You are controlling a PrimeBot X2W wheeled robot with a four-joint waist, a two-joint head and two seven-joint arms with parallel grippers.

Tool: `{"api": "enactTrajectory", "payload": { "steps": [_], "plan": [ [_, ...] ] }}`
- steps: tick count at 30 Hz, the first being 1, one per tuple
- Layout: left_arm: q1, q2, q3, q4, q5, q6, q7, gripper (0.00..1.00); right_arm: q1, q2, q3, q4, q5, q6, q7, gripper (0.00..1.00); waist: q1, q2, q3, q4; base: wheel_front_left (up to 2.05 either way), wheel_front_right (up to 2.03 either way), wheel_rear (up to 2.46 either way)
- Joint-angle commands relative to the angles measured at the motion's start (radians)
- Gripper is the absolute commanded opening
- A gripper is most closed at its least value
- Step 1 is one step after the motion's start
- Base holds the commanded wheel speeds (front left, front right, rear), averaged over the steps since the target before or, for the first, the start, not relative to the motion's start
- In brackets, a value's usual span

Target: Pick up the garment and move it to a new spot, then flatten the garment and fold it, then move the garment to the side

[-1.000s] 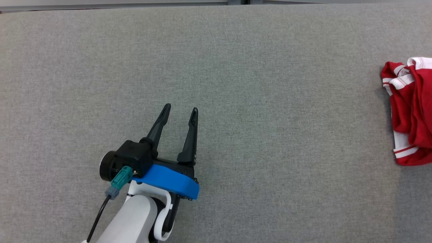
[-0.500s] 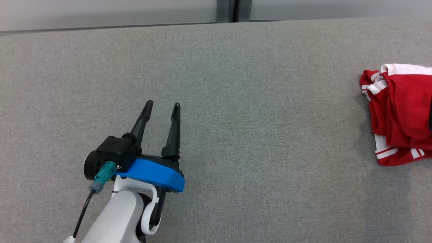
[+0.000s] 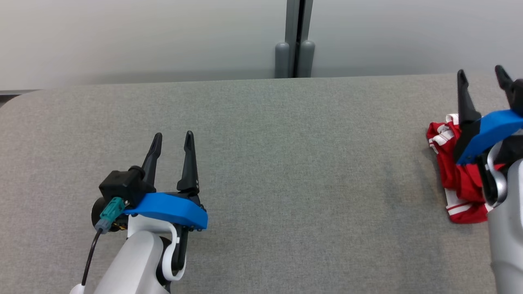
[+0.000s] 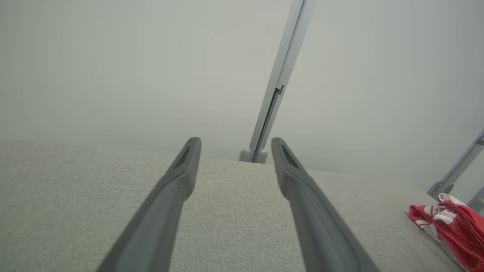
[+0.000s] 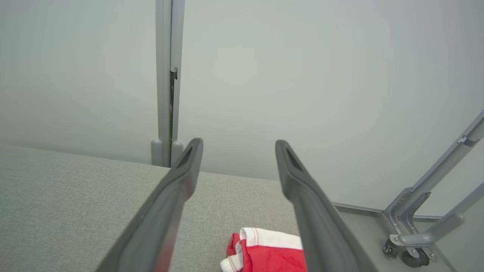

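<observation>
The garment point(image 3: 448, 175), red with white striped trim, lies loosely folded near the right end of the grey fabric-covered table point(image 3: 286, 163). My right gripper point(image 3: 480, 72) hangs over it, open and holding nothing, its blue wrist guard covering part of the cloth. In the right wrist view the garment point(image 5: 264, 254) sits low between the spread fingers of the right gripper point(image 5: 239, 143). My left gripper point(image 3: 172, 136) is open and empty over the table's left half, far from the cloth. The left wrist view shows the left gripper point(image 4: 235, 142) and the garment point(image 4: 450, 230) at the far right.
A pale wall with a grey vertical post point(image 3: 294, 41) stands just behind the table's far edge. Beyond the table's right end is a slanted metal frame with a caster point(image 5: 412, 257). The table's left corner is rounded.
The head camera has tilted up, so the wall and far edge now show. My right gripper has come into view over the garment. The garment lies in the same loose bundle.
</observation>
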Motion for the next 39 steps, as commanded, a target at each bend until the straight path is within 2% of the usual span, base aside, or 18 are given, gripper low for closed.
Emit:
{"api": "enactTrajectory", "payload": {
  "steps": [1,9,14,23,30,39],
  "plan": [
    [0.010,-0.003,0.006,0.010,-0.005,-0.004,-0.007,1.00,0.026,0.009,0.000,0.010,0.012,0.000,-0.021,1.00,0.0002,0.0001,-0.008,0.003,0.00,0.00,0.00],
    [0.042,-0.014,0.036,0.096,-0.016,-0.026,-0.025,1.00,0.141,0.115,-0.017,0.012,0.028,0.000,-0.179,1.00,0.0002,0.0001,-0.054,0.037,0.00,0.00,0.00],
    [0.074,-0.018,0.061,0.122,-0.019,-0.047,-0.030,1.00,0.208,0.147,-0.025,0.016,0.041,0.000,-0.233,1.00,0.0002,0.0001,-0.071,0.041,0.00,0.00,0.00],
    [0.141,-0.043,0.105,0.116,0.028,-0.064,-0.030,1.00,0.326,0.152,0.081,0.041,0.203,0.000,-0.288,1.00,0.0002,0.0001,-0.095,0.051,0.00,0.00,0.00],
    [0.178,-0.048,0.127,0.103,0.075,-0.060,-0.030,1.00,0.404,0.152,0.155,0.019,0.264,0.000,-0.308,1.00,0.0002,0.0001,-0.107,0.058,0.00,0.00,0.00],
    [0.221,-0.049,0.125,0.096,0.123,-0.050,-0.030,1.00,0.454,0.152,0.192,-0.003,0.271,0.000,-0.313,1.00,0.0002,0.0001,-0.124,0.050,0.00,0.00,0.00]
  ]
}}
